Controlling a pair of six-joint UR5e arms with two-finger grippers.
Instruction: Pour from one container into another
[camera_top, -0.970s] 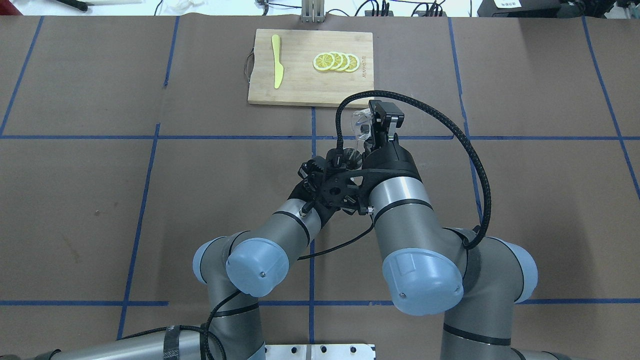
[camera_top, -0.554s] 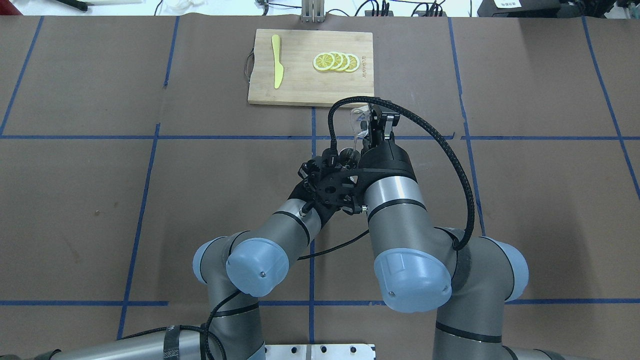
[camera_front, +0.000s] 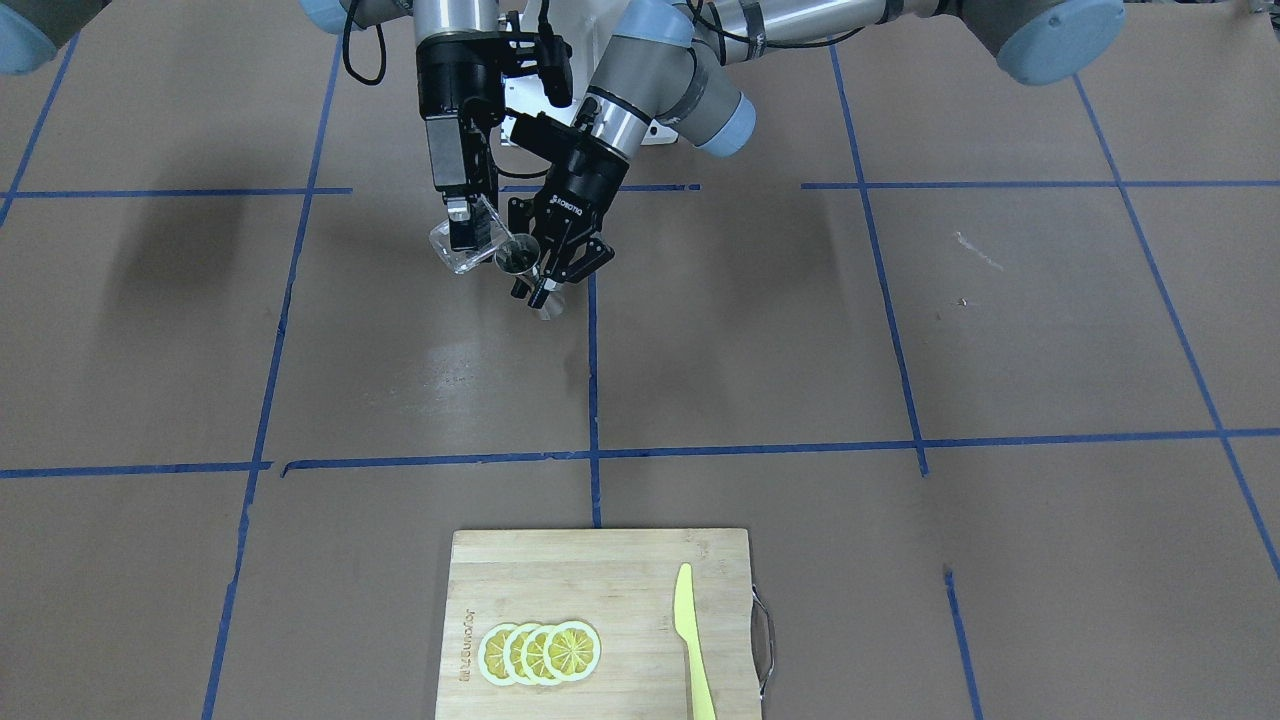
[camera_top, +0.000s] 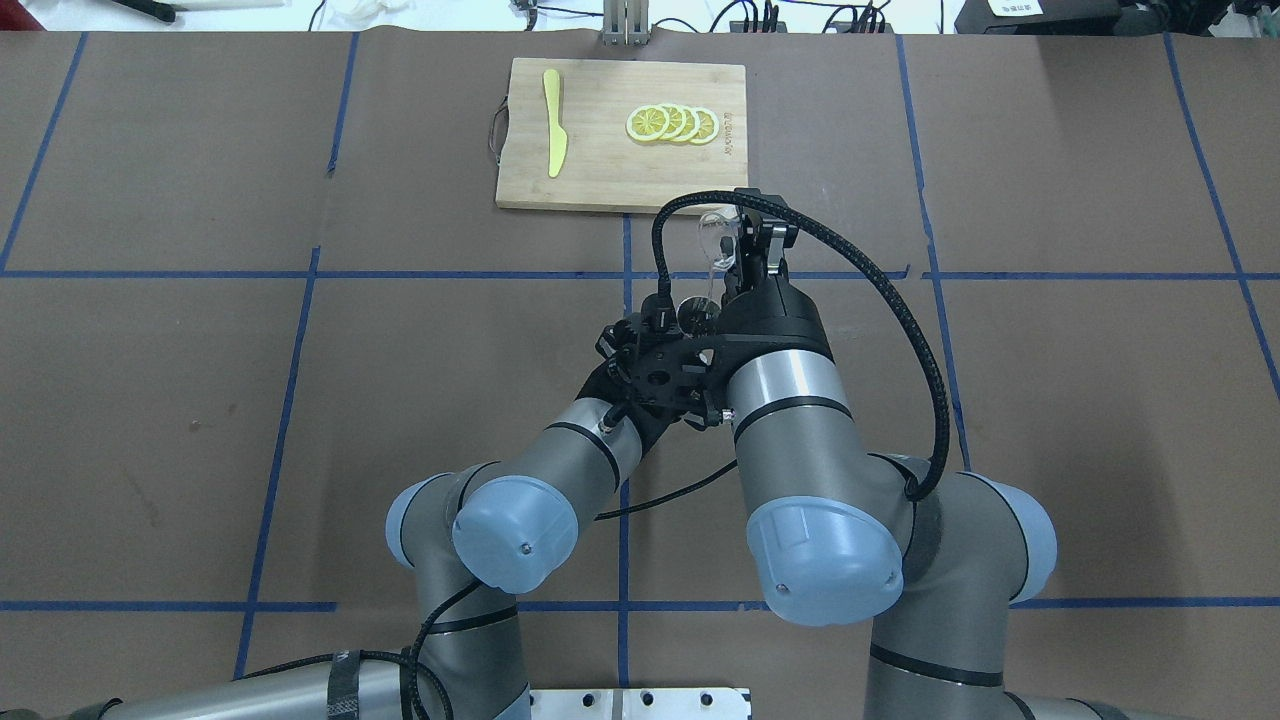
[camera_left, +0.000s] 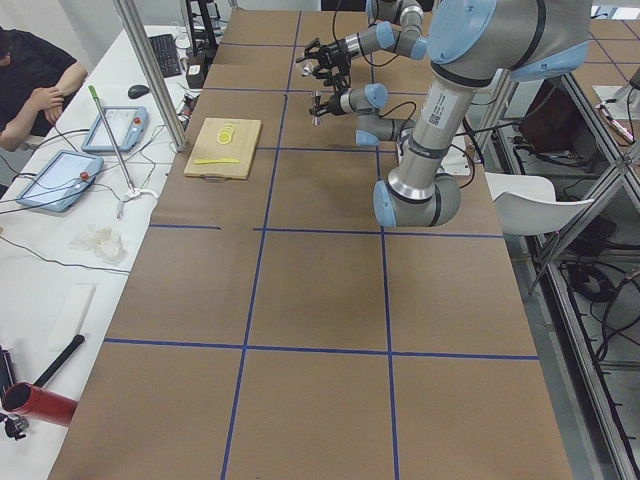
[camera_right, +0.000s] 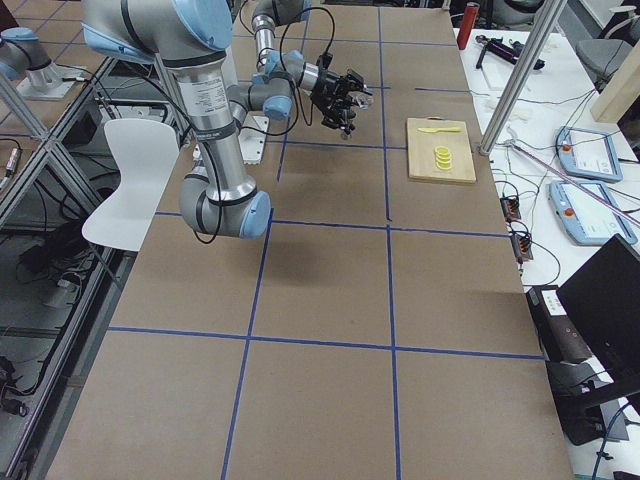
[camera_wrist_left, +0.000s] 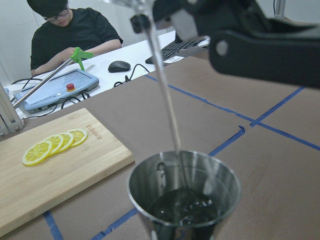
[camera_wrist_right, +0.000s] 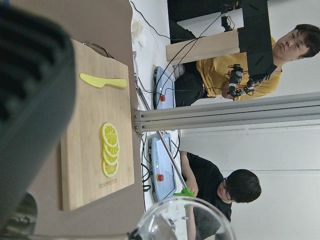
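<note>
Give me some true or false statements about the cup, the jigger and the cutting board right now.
1. The right gripper tips the glass cup over the jigger. True.
2. The jigger stands on the table. False: the left gripper holds it in the air.
3. A thin stream runs into the jigger. True.
4. The lemon slices lie on the bare table. False: they lie on the cutting board.
</note>
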